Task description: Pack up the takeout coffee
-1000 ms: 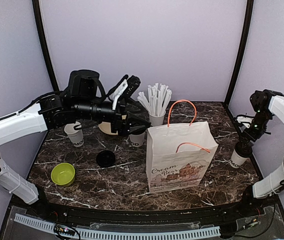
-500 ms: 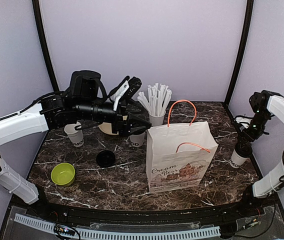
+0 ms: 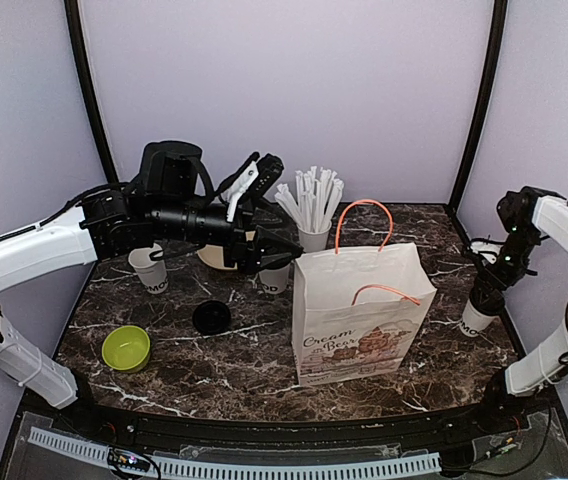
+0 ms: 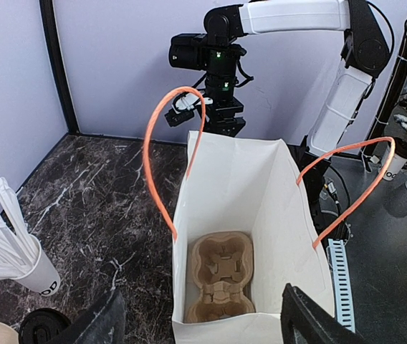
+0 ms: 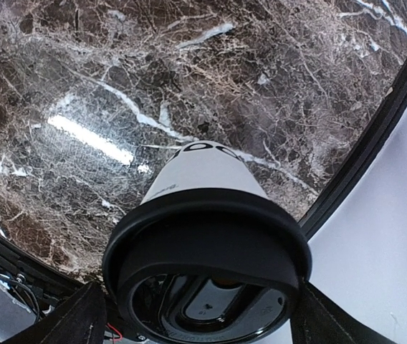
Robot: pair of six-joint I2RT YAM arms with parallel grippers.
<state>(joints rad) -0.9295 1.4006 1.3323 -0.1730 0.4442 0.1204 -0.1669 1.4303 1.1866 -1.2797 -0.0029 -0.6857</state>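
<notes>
One takeout coffee, a white cup with a black lid, stands at the table's right edge. My right gripper is closing on it at the lid; in the right wrist view the lid fills the gap between the fingers of my right gripper. A second lidded cup stands left of the white paper bag. My left gripper hovers high above the table, open and empty. The left wrist view looks into the bag, where a brown cup carrier lies; my left gripper is outside the bag.
A cup of wrapped straws stands behind the bag. A lidless white cup, a loose black lid and a green bowl sit at the left. A tan dish lies under my left arm. The bag's orange handles stand up.
My right arm has shifted slightly left and down over the cup at the right edge. My left arm has hardly moved.
</notes>
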